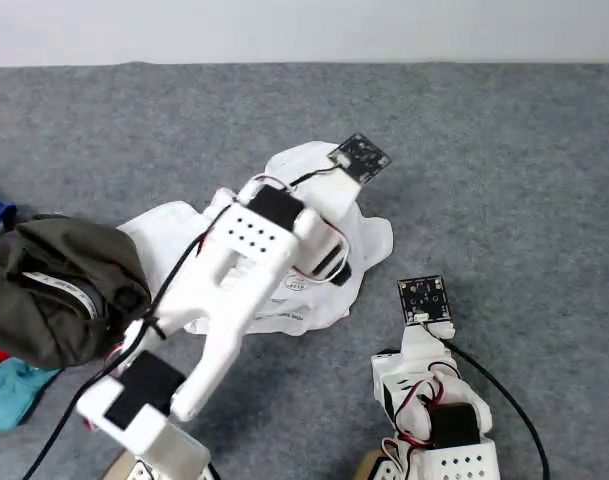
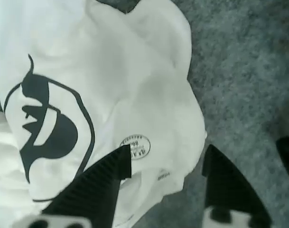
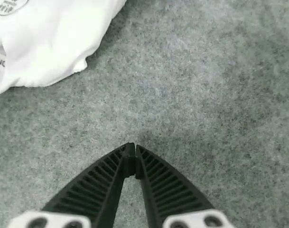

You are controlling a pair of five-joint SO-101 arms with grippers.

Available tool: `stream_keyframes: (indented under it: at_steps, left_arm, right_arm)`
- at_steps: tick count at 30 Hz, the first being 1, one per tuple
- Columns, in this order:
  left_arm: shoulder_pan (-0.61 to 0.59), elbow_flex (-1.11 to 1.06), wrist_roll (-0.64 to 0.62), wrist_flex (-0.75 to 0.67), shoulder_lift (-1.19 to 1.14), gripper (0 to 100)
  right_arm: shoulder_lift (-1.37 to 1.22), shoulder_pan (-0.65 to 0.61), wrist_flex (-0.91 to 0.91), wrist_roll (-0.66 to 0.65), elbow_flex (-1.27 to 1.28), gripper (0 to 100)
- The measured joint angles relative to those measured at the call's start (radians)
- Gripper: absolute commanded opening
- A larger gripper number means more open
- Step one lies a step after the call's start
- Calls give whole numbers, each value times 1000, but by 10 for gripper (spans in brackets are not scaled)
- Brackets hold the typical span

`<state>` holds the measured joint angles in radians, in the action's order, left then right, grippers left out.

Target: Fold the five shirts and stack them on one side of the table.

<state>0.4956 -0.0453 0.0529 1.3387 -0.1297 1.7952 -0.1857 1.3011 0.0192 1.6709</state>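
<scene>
The white shirt (image 1: 372,238) is lying crumpled at the centre of the table (image 1: 504,150). The left gripper (image 2: 168,153) is hovering part open across its right edge, holding nothing. The right gripper (image 3: 132,148) is sitting closed and empty over bare table, near right of the shirt. A heap of other shirts (image 1: 54,285) is waiting far left. Judged step: grasping the edge. Next, lower and close on the fabric.

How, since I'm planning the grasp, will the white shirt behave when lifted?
Likely floppy: the white shirt lies crumpled in soft folds. Probably light, being thin cloth. It may drag on the fuzzy table rather than slide.
</scene>
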Motion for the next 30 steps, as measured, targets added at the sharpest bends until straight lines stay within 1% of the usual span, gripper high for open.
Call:
stream_keyframes:
  at_steps: [9,12,15,17,20,23,26,30]
  left_arm:
    - [55,140,-84,8,-267,236]
    - [55,169,-94,8,-350,178]
    - [55,219,-94,32,-394,92]
    - [55,255,-89,66,-413,3]
    - [55,295,-5,126,-431,3]
    - [51,345,58,233,-433,4]
    - [15,428,66,350,-431,4]
    - [-66,456,66,379,-339,4]
  right_arm:
    - [0,0,0,0,0,12]
    - [0,0,0,0,0,11]
    - [0,0,0,0,0,12]
    - [0,0,0,0,0,13]
    - [0,0,0,0,0,11]
    - [0,0,0,0,0,13]
    - [0,0,0,0,0,14]
    - [0,8,3,0,0,14]
